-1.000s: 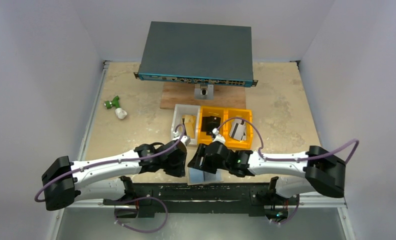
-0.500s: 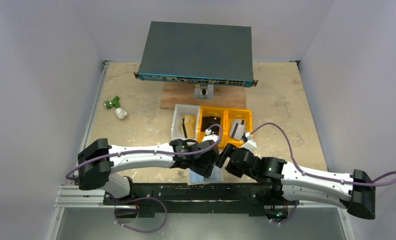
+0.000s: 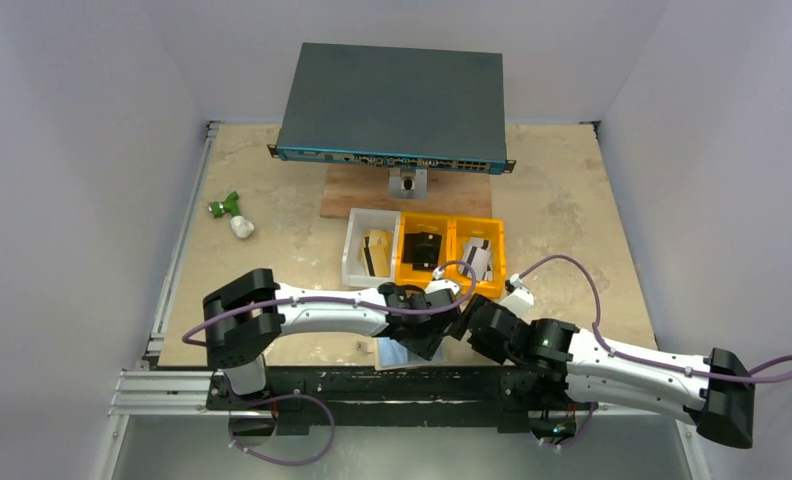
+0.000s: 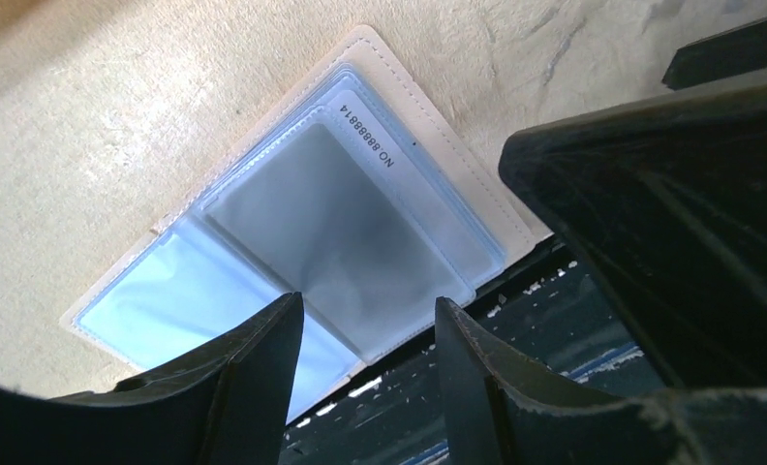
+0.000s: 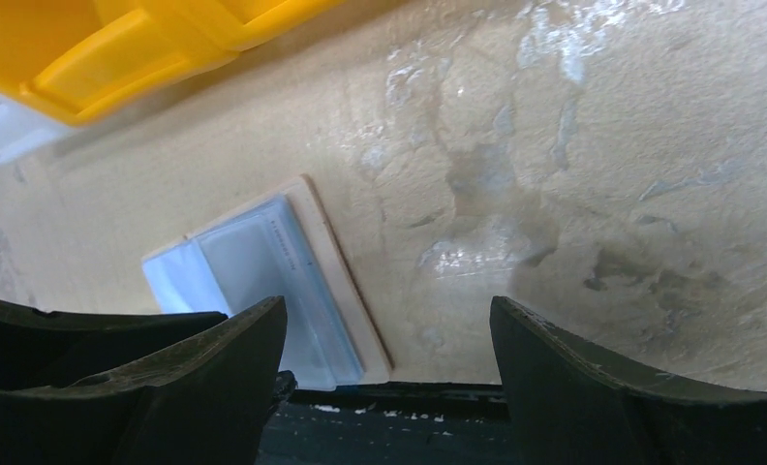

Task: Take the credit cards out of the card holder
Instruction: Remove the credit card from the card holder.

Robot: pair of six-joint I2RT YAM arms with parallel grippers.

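The card holder lies open and flat at the table's near edge, partly under both wrists. In the left wrist view the card holder shows pale blue clear sleeves on a tan backing, and a grey credit card with a printed number sits in the right sleeve. My left gripper hovers open just above that sleeve's near corner, with nothing between its fingers. My right gripper is open and empty over bare table, just right of the card holder.
Three bins stand beyond the holder: a white bin with a tan card, an orange bin with black cards, an orange bin with a white card. A network switch sits on a wooden board. A green-and-white object lies far left.
The left gripper has opened and its arm has swung right over the holder. The right gripper has opened wider and pulled off the holder to its right.
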